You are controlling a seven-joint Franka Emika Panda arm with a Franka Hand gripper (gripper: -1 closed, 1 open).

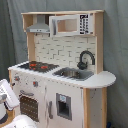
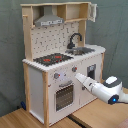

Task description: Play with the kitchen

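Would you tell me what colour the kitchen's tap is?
Black; the tap shows best in the first exterior view.

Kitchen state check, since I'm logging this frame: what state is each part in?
Kitchen: upright on the floor.
Oven door: closed.
Microwave door: open in the second exterior view.
Tap: upright, spout over the sink.
Hob: nothing on it.
End effector: at the front panel beside the knobs.
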